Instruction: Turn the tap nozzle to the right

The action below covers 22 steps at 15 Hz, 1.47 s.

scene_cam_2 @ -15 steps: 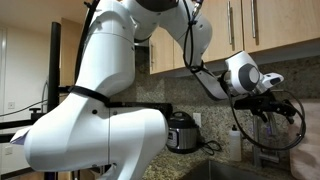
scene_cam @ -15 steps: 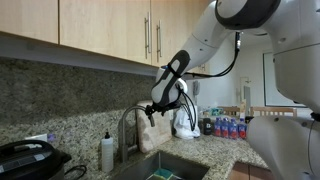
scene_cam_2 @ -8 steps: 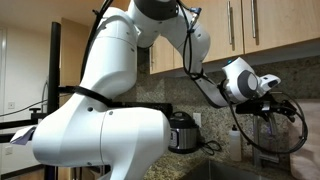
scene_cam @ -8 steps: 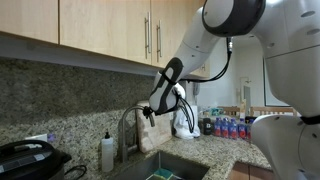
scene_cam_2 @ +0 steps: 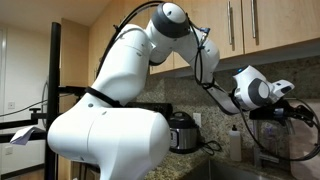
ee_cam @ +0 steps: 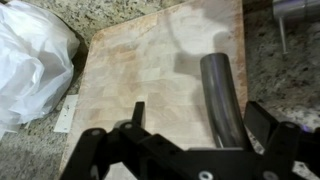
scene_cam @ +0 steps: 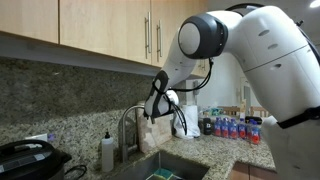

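The tap nozzle point(scene_cam: 129, 118) is a slim grey steel gooseneck that arches over the sink point(scene_cam: 165, 168). In the wrist view its spout point(ee_cam: 221, 92) runs as a grey tube between my fingers, close to the right-hand finger. My gripper point(ee_cam: 200, 120) is open, with its jaws on either side of the spout and not closed on it. In an exterior view the gripper point(scene_cam: 152, 112) sits at the top of the arch. In an exterior view the gripper point(scene_cam_2: 290, 112) is at the right edge, and the tap is hard to make out there.
A pale soap bottle point(scene_cam: 107, 152) stands left of the tap and also shows in an exterior view point(scene_cam_2: 236, 143). A wooden cutting board point(ee_cam: 150, 55) and a white plastic bag point(ee_cam: 30, 60) lie below the gripper. A rice cooker point(scene_cam_2: 183, 132), a black appliance point(scene_cam: 25, 160) and several bottles point(scene_cam: 230, 127) stand on the granite counter.
The arm has swung, so its upper links now fill more of both exterior views. The gripper has shifted slightly along the top of the tap's arch. The jaws stay open.
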Motion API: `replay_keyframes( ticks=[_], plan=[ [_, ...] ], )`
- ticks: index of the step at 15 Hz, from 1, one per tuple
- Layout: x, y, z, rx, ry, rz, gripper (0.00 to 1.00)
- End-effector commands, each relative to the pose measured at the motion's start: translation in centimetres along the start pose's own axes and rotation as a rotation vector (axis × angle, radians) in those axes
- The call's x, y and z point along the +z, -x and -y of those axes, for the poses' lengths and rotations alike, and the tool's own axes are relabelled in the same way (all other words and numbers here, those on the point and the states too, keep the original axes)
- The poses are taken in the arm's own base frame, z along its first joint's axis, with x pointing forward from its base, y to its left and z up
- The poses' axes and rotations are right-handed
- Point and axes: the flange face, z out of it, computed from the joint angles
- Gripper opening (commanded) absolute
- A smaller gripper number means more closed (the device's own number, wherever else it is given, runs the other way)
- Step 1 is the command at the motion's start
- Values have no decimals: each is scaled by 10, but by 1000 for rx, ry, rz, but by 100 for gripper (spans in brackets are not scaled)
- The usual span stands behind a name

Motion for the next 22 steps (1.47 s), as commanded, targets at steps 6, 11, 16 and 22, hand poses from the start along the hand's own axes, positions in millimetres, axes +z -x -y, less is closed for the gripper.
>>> replay_keyframes(
  ticks=[6,11,16,22],
  plan=[
    [61,-45,-19,49,82,-26,100],
    [61,-55,-22,41,60,4,100],
    [33,-30,-34,14,-29,34,100],
    [6,-11,-54,25,-99,72,100]
  ],
)
